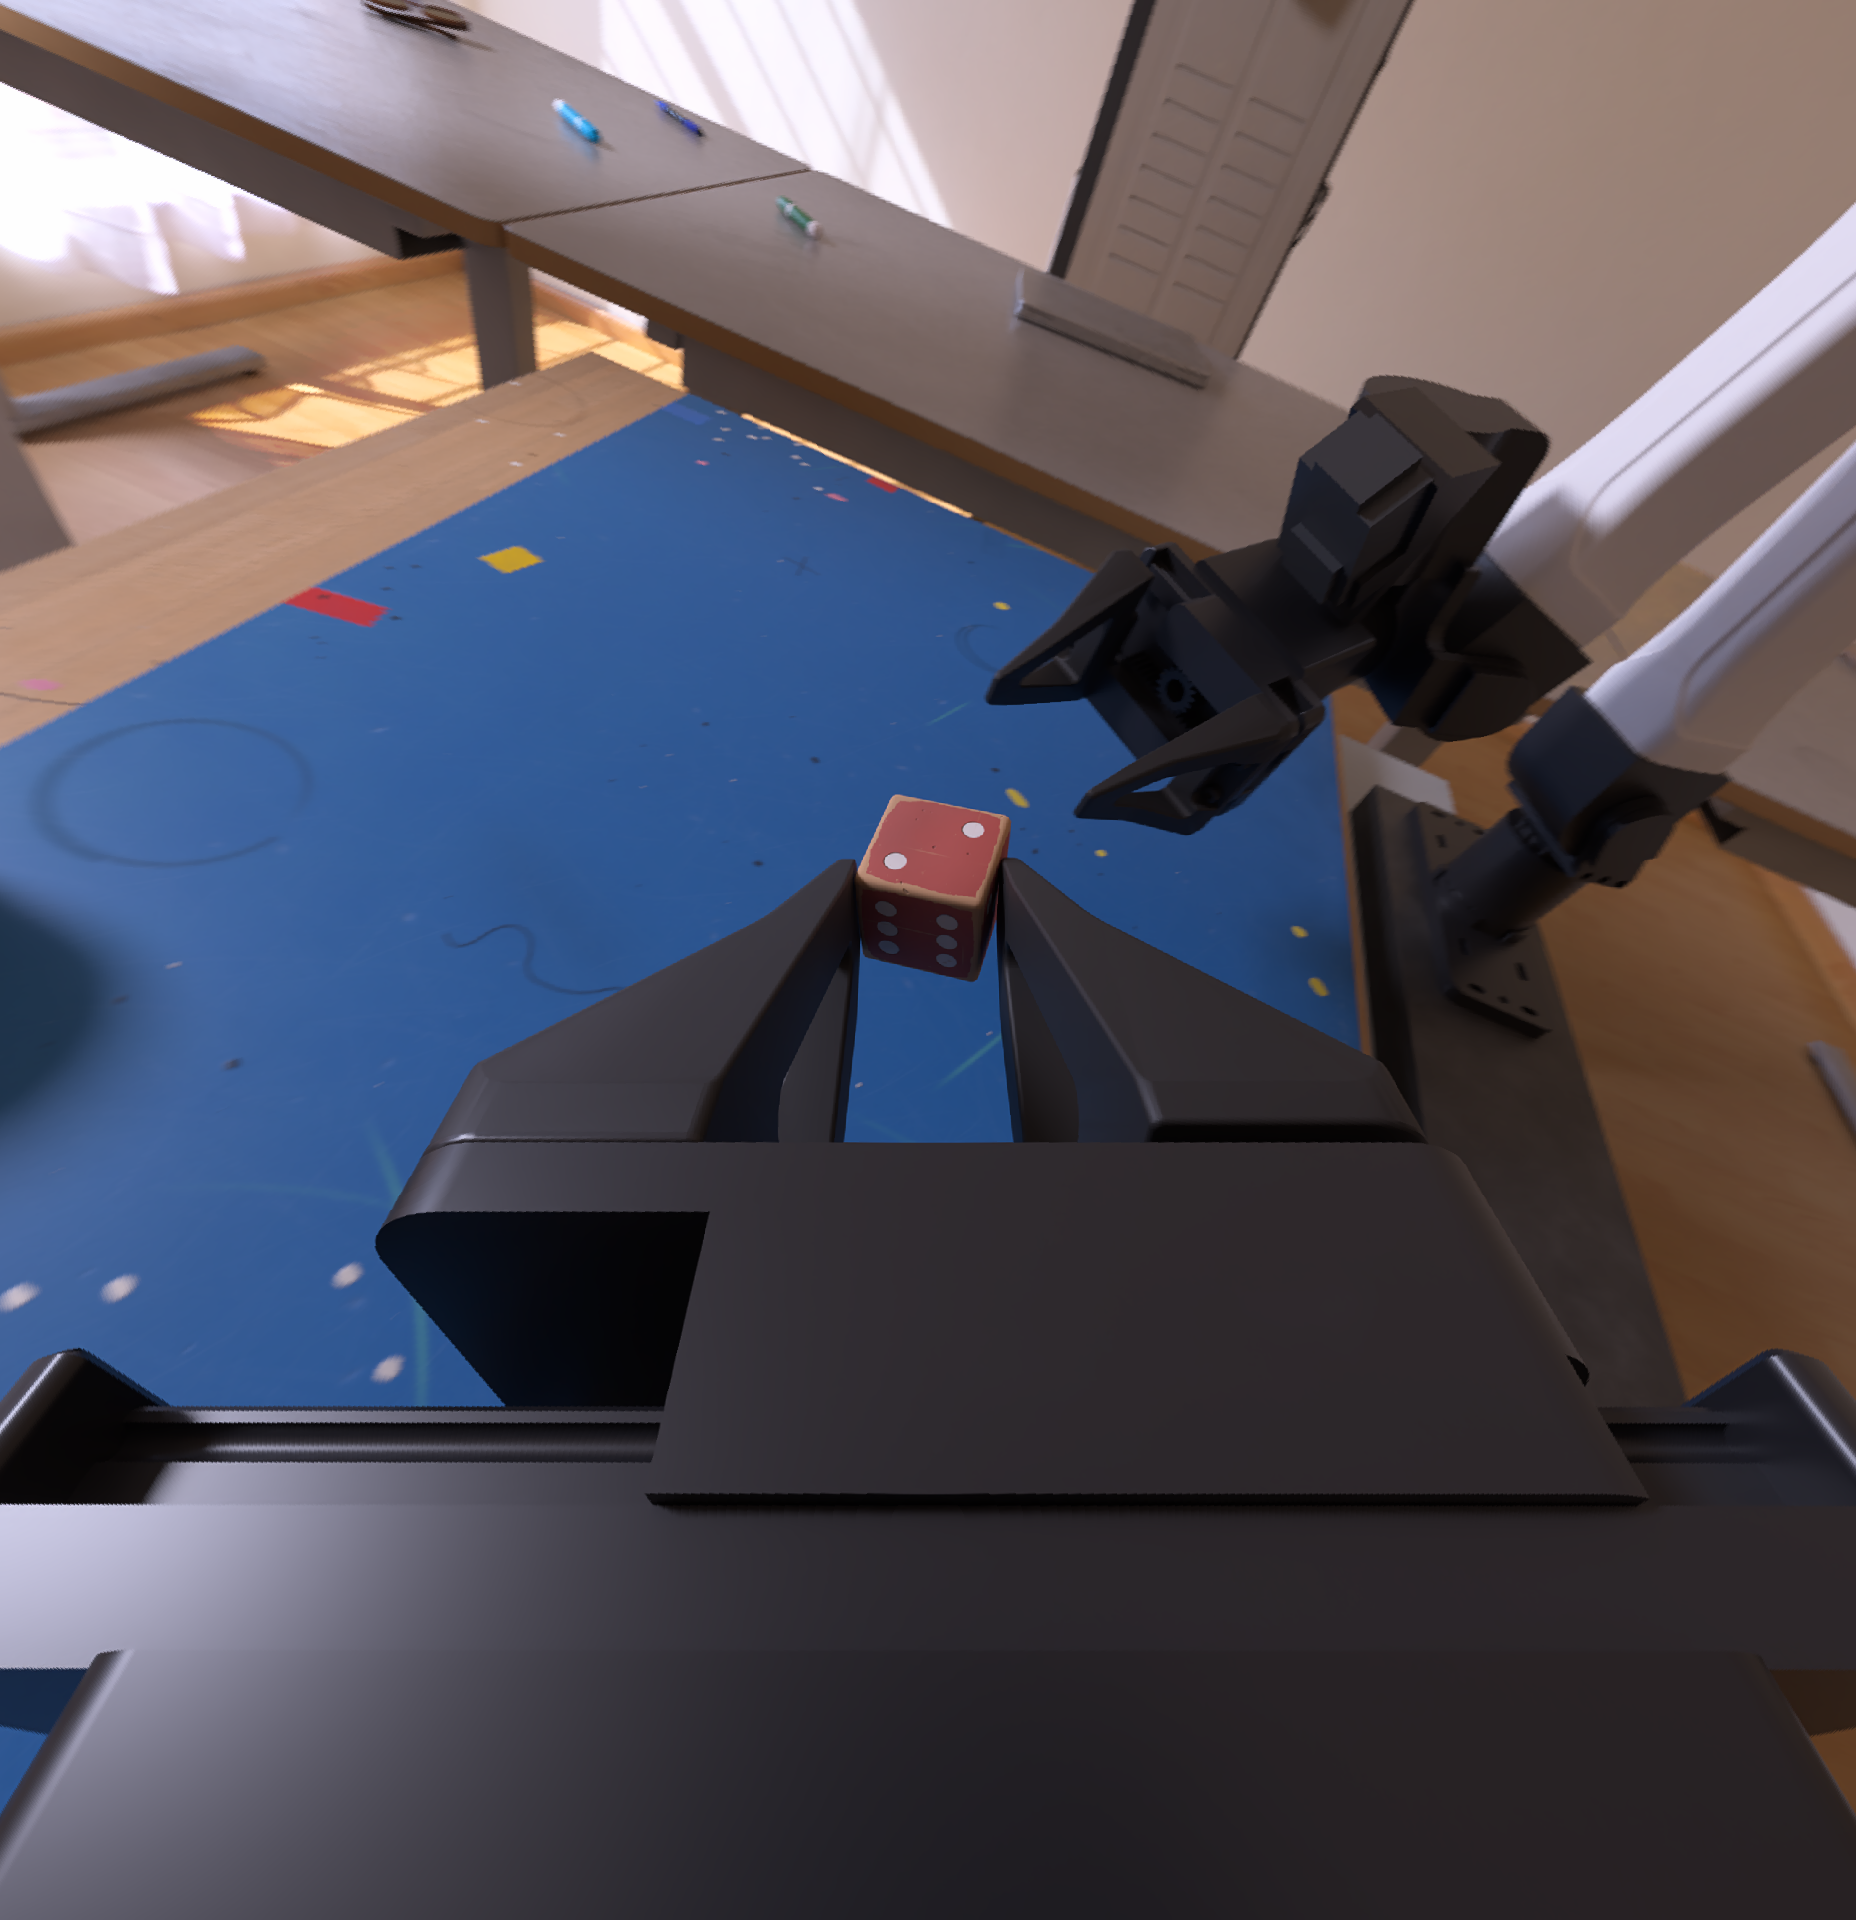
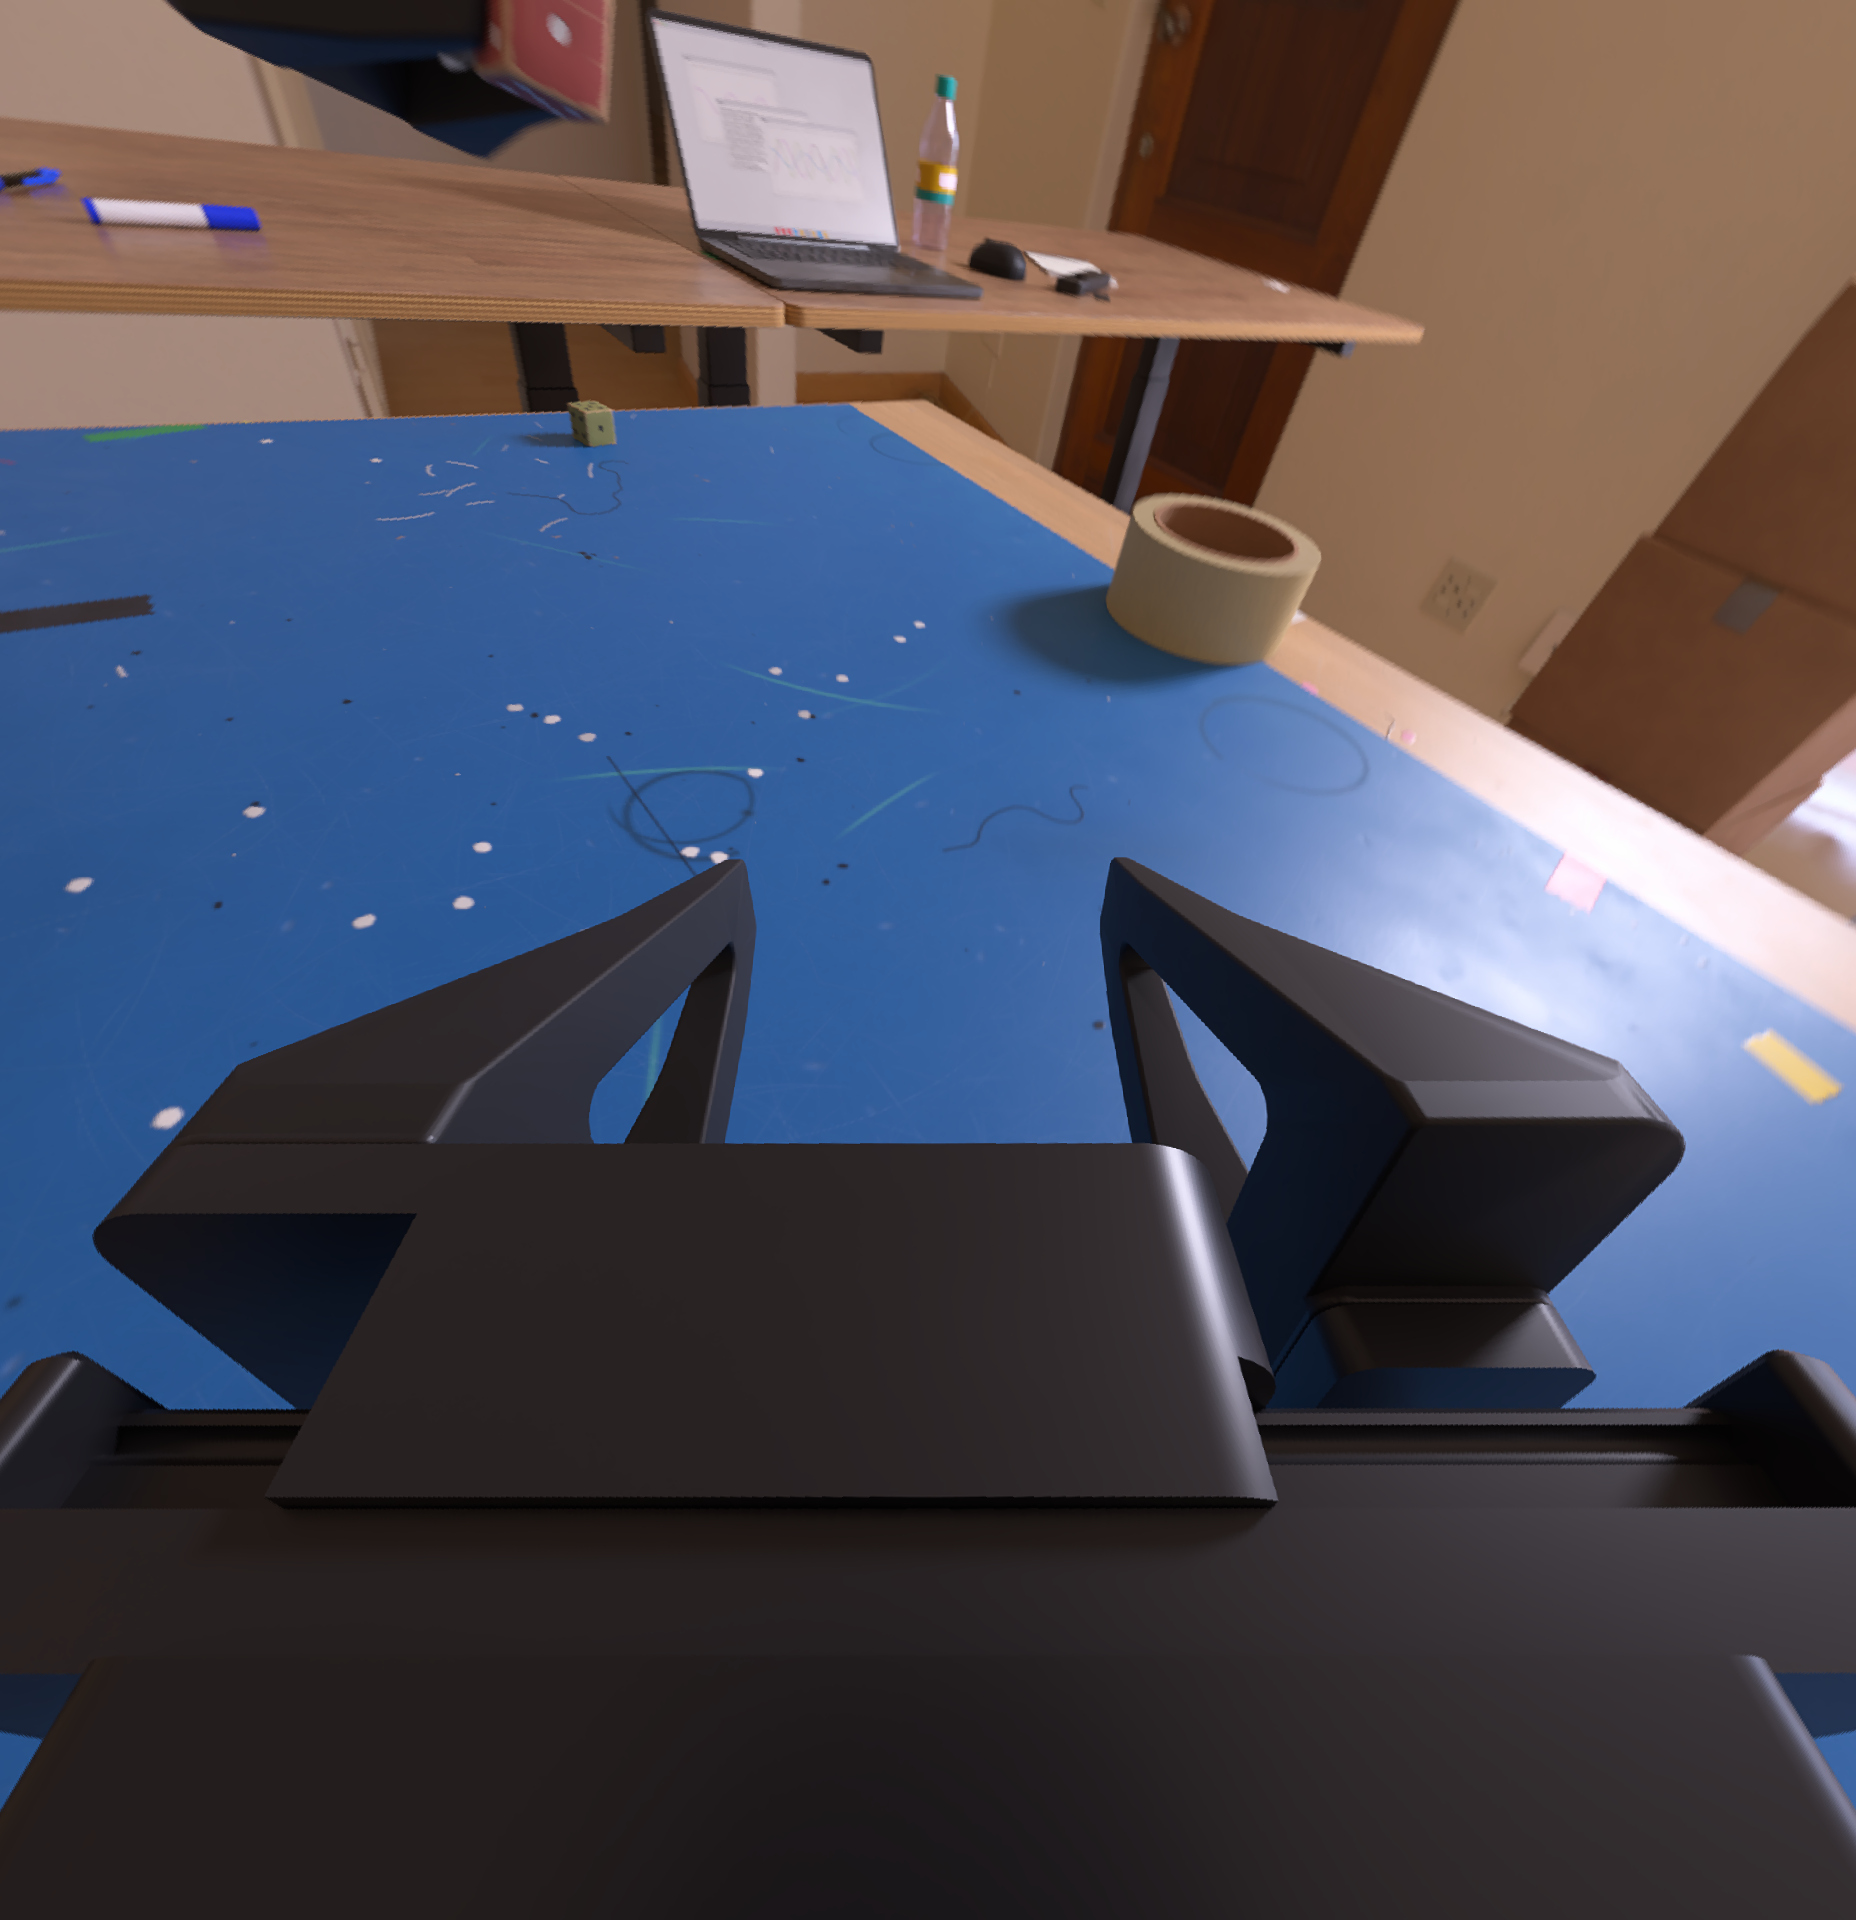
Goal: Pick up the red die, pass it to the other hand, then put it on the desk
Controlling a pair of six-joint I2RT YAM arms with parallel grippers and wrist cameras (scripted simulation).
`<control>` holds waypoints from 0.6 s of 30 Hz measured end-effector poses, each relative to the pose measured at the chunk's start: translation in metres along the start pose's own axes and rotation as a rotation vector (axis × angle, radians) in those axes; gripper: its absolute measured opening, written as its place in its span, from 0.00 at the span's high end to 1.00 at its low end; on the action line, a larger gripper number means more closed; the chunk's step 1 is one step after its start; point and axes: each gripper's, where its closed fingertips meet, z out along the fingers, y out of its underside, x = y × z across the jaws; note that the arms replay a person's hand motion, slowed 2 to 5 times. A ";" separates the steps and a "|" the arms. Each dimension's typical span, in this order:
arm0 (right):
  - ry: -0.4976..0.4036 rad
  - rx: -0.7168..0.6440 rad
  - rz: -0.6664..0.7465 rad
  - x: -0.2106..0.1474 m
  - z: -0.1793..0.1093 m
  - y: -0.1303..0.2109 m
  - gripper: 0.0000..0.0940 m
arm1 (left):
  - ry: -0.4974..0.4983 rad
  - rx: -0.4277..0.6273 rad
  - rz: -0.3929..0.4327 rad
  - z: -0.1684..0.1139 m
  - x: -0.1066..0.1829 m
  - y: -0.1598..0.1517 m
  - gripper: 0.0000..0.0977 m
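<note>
Pinched between the left gripper [image 1: 929,868] jaws, the red die [image 1: 932,885] is held above the blue surface [image 1: 488,779], so the right gripper [image 1: 1059,748], spread wide at 2 o'clock, should probably be closed on its free faces.

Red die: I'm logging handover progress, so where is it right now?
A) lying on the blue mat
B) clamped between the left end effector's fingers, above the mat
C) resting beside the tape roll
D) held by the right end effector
B: the left wrist view shows the red die pinched in the left end effector, while the right end effector is open and empty.
</note>
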 end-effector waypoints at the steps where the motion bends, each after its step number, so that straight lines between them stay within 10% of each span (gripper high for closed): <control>1: -0.012 0.010 -0.027 -0.001 0.000 -0.004 0.39 | 0.023 0.003 -0.013 0.005 0.003 0.001 0.77; 18: -0.141 0.132 -0.506 -0.016 0.005 -0.065 0.38 | 0.300 -0.034 -0.160 0.080 0.040 0.005 0.77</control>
